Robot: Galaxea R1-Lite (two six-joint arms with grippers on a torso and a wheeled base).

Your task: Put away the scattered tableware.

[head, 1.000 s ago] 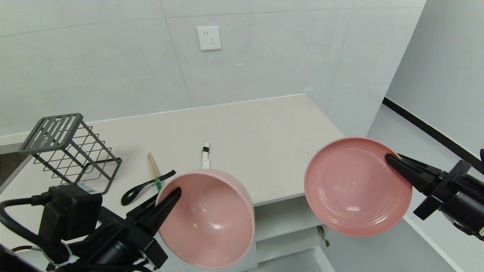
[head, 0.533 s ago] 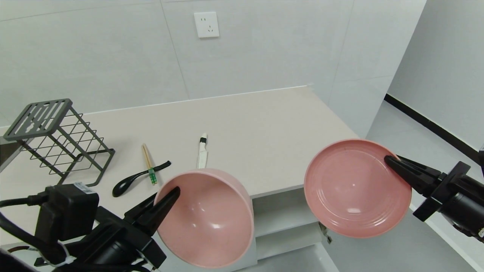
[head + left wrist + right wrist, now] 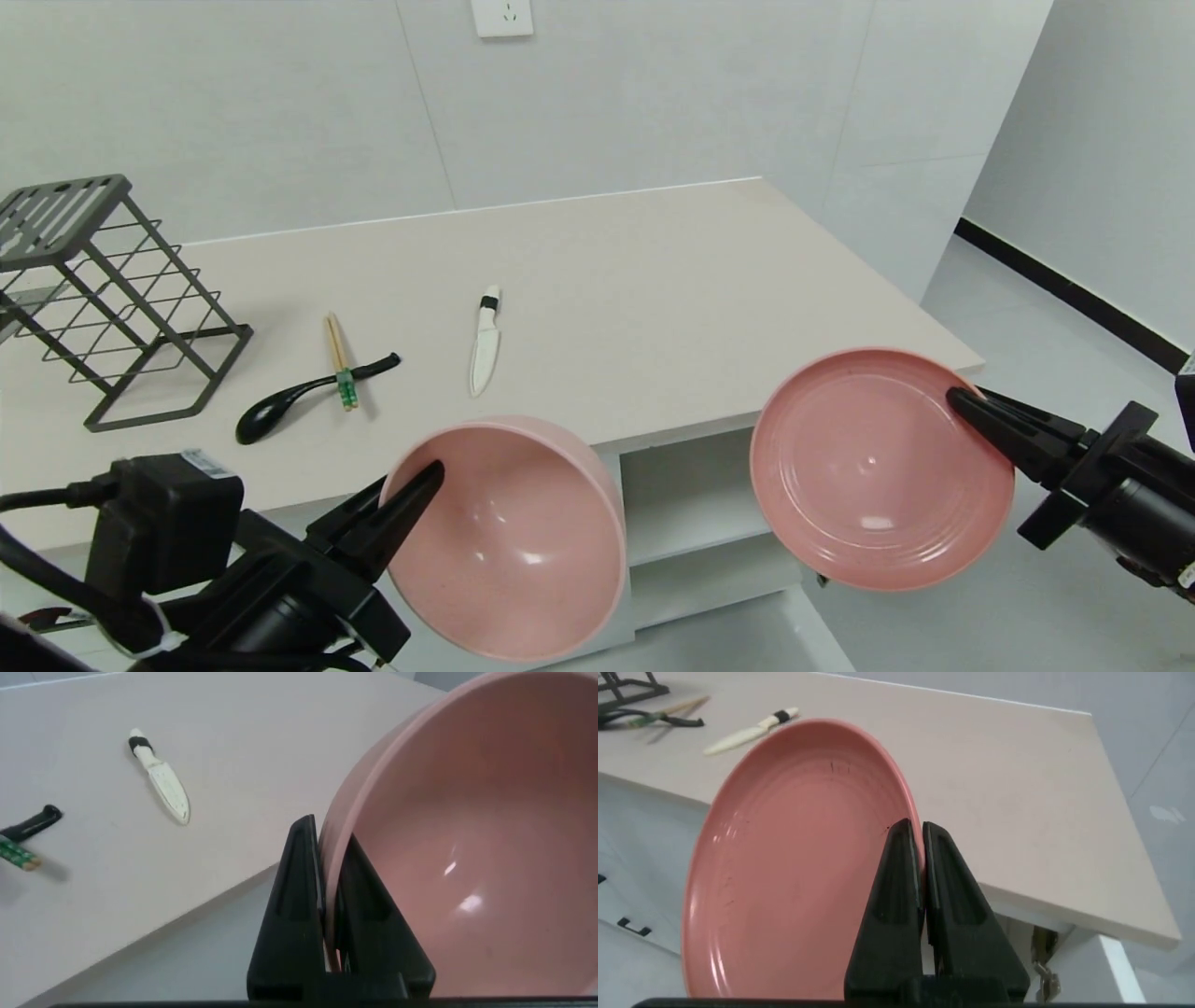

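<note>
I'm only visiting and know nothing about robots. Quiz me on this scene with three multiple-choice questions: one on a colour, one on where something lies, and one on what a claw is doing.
1. What colour are the bowl and the plate held up by the arms?
A. blue
B. pink
C. white

2. Where is the white knife?
A. in the bowl
B. on the plate
C. flat on the counter

3. How is the right gripper?
A. open and empty
B. shut on the plate's rim
C. shut on the knife

Answers:
1 B: both dishes are pink in the head view.
2 C: it lies on the counter top, apart from both dishes.
3 B: the right wrist view shows it pinching the plate's edge.
</note>
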